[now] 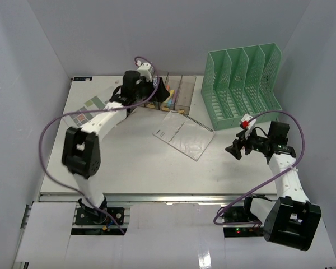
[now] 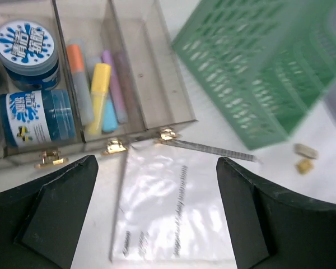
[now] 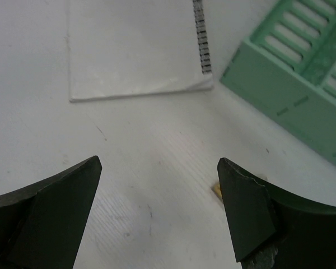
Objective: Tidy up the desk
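The white desk [image 1: 129,162] has a silver rail [image 1: 157,197] along its near edge. A white booklet in a clear sleeve [image 1: 183,134] lies in the middle. It also shows in the left wrist view [image 2: 168,213] and the right wrist view [image 3: 129,50]. My left gripper [image 1: 164,93] hovers at the back over the clear bins [image 1: 176,95]; it is open and empty [image 2: 157,213]. My right gripper [image 1: 234,150] is open and empty [image 3: 159,213], low over bare desk right of the booklet.
A green mesh file rack [image 1: 243,84] stands at the back right. The bins hold blue-lidded jars [image 2: 28,47] and coloured markers [image 2: 98,95]. Two small tan bits [image 2: 305,157] lie by the rack; one [image 3: 217,190] is beside my right finger. A printed sheet [image 1: 84,112] lies far left.
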`<move>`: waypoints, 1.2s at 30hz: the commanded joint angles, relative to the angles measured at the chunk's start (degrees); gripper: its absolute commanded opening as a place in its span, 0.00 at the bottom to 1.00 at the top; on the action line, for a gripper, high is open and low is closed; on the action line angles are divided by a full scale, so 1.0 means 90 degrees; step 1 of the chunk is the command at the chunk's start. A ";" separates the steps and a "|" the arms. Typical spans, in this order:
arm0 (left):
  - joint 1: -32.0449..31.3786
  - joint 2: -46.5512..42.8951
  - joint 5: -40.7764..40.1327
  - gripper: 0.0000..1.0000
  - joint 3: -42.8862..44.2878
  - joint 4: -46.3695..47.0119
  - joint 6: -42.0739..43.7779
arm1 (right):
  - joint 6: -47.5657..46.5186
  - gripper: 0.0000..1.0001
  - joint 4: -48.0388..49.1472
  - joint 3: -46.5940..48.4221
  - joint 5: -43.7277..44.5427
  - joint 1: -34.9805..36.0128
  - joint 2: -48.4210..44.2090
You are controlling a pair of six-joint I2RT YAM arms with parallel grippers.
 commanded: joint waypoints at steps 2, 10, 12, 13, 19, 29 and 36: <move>0.0168 -0.3317 0.0047 0.98 -0.2825 0.1003 0.0112 | 0.0405 0.92 -0.0135 0.0919 0.2229 -0.0045 0.0452; 0.0332 -0.5891 0.0206 0.98 -0.5143 -0.0161 0.0815 | 0.0453 0.95 -0.0235 0.1527 0.3424 -0.0076 0.1562; 0.0332 -0.6128 0.0088 0.98 -0.5347 -0.0255 0.0956 | 0.0353 0.91 -0.0245 0.1583 0.3598 -0.0080 0.1693; 0.0332 -0.6377 0.0039 0.98 -0.5526 -0.0309 0.1000 | 0.0174 0.90 -0.0251 0.1567 0.3685 -0.0080 0.1818; 0.0332 -0.7188 -0.0204 0.98 -0.5764 -0.0450 0.1113 | -0.0966 0.89 -0.0258 0.1384 0.3993 -0.0118 0.2360; 0.0328 -0.7514 -0.0438 0.98 -0.5902 -0.0627 0.1108 | -0.1631 0.71 -0.0434 0.1688 0.3700 -0.0149 0.3380; 0.0332 -0.7431 -0.0448 0.98 -0.5892 -0.0652 0.1132 | -0.1868 0.65 -0.0419 0.1936 0.3393 -0.0144 0.3908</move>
